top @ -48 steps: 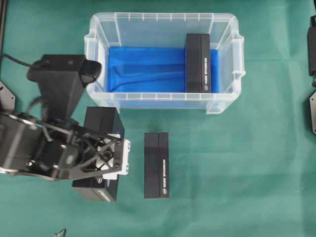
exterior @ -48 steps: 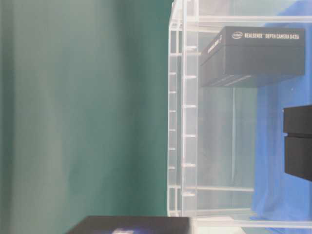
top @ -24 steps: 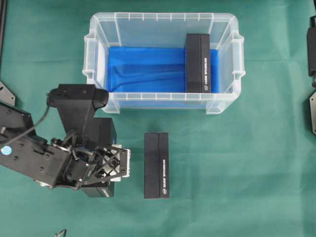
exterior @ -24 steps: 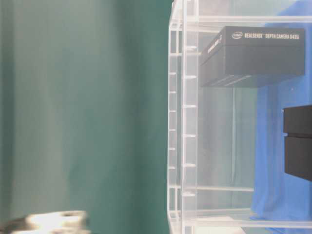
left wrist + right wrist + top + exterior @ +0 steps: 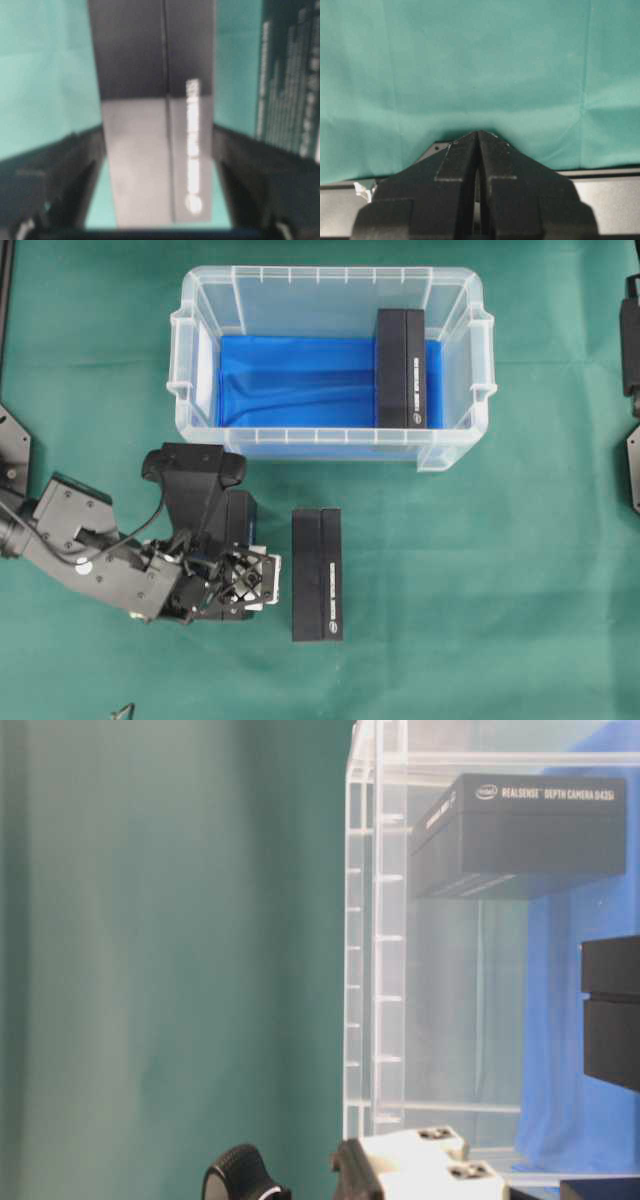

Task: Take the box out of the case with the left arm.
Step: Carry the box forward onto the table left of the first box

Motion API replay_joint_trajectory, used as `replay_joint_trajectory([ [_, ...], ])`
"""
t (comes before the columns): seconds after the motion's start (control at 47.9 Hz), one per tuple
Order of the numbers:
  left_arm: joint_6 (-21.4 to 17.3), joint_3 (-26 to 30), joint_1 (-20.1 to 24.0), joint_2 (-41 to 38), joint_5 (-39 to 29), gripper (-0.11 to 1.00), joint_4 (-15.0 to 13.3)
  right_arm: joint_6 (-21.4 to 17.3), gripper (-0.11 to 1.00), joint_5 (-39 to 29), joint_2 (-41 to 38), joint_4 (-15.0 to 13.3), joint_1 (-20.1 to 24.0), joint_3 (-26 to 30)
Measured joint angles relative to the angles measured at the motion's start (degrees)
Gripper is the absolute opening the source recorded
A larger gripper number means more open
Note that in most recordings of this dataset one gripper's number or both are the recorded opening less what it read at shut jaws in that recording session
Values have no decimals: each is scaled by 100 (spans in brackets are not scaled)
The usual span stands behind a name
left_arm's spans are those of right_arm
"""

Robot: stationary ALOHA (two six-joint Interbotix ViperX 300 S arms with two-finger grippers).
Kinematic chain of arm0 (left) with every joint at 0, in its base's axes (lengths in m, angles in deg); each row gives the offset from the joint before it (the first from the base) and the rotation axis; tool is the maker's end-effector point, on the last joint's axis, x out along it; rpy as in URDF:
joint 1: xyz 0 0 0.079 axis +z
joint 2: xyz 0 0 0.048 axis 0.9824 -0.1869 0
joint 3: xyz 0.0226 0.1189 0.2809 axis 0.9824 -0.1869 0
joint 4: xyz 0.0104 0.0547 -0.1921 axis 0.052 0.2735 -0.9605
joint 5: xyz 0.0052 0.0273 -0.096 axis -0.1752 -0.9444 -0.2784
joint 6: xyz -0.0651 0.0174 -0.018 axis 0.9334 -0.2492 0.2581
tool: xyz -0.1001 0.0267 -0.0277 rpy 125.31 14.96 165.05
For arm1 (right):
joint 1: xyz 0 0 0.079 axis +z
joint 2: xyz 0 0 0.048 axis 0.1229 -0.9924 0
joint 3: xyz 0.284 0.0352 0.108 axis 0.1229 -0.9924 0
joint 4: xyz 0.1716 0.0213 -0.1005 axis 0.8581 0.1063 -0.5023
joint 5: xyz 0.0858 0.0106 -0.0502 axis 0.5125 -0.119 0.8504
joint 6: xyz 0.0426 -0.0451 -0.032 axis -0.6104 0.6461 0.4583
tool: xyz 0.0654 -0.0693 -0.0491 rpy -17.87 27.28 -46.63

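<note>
While my left gripper [image 5: 243, 583] holds a black box [image 5: 155, 125] between its jaws at lower left, another box [image 5: 530, 830] reading "REALSENSE DEPTH CAMERA D435i" lies in the case [image 5: 190, 390], right end. Right gripper [image 5: 477, 145] is pressed together.

The left arm [image 5: 100, 555] stretches low, its gripper [image 5: 240, 580] clamping a black box; right gripper [image 5: 478, 150] pinched closed.

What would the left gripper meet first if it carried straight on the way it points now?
The left gripper points down with fingers either side of a black rectangular cardboard box; it would likely meet the green cloth beneath. How far off is unclear.
</note>
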Motion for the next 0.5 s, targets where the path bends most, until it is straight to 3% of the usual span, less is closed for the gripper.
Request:
replay_joint_trajectory([
  [0.501, -35, -158, 44, 62, 413, 64, -9, 0, 0, 9, 0, 0, -9, -18],
])
